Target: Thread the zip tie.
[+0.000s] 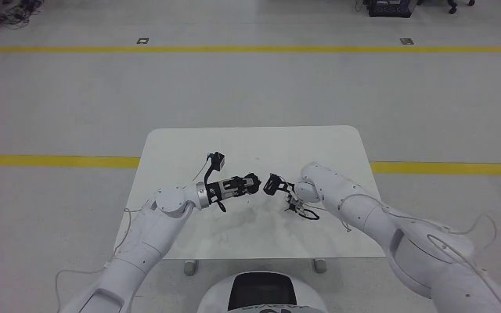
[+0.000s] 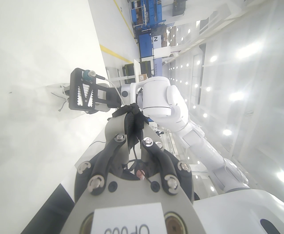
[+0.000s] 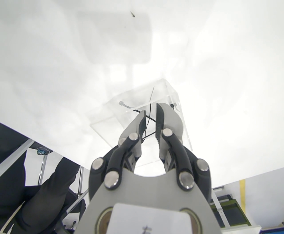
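Note:
My right gripper [image 3: 150,109] points down into a small clear box [image 3: 175,97] on the white table [image 1: 235,149]. It is open by a narrow gap, and a thin black zip tie [image 3: 151,119] crosses between its fingers without being clamped. Another zip tie [image 3: 124,104] lies on the box floor. In the top view the right gripper [image 1: 296,205] hangs over black loops [image 1: 307,212] near the table's middle. My left gripper [image 1: 252,184] hovers level, close beside the right arm's black wrist mount [image 2: 81,90]. A frayed black strip [image 2: 133,124] sits at the left gripper [image 2: 133,137].
Loose zip ties [image 2: 61,97] show in the clear box beyond the wrist mount. A small dark speck [image 3: 132,13] lies on the table farther out. Bare tabletop surrounds both arms, and the front edge runs close behind them.

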Action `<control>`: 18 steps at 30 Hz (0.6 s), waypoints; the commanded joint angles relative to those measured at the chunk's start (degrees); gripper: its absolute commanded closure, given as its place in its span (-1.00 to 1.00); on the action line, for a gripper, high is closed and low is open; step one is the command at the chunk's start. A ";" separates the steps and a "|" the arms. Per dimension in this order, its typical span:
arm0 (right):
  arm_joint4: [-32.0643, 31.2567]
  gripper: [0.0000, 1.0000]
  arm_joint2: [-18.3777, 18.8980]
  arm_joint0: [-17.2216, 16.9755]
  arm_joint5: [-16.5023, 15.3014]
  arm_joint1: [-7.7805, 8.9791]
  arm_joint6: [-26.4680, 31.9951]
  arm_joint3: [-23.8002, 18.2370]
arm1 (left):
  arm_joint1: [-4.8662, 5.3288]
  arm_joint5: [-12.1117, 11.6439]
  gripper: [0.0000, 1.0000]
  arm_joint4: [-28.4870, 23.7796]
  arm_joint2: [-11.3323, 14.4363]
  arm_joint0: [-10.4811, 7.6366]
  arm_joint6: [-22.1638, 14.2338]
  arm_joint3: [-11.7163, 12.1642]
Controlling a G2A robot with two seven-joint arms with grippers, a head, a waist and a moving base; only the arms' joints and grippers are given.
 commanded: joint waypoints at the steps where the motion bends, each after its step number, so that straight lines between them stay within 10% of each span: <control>1: -0.13 0.20 0.00 -0.05 0.00 0.21 -0.16 -0.45 | 0.00 0.00 1.00 0.00 0.00 0.00 0.00 0.00; 18: 0.32 0.38 0.00 -0.62 0.00 1.40 0.34 -3.33 | 0.00 0.00 1.00 0.00 0.00 0.00 0.00 0.00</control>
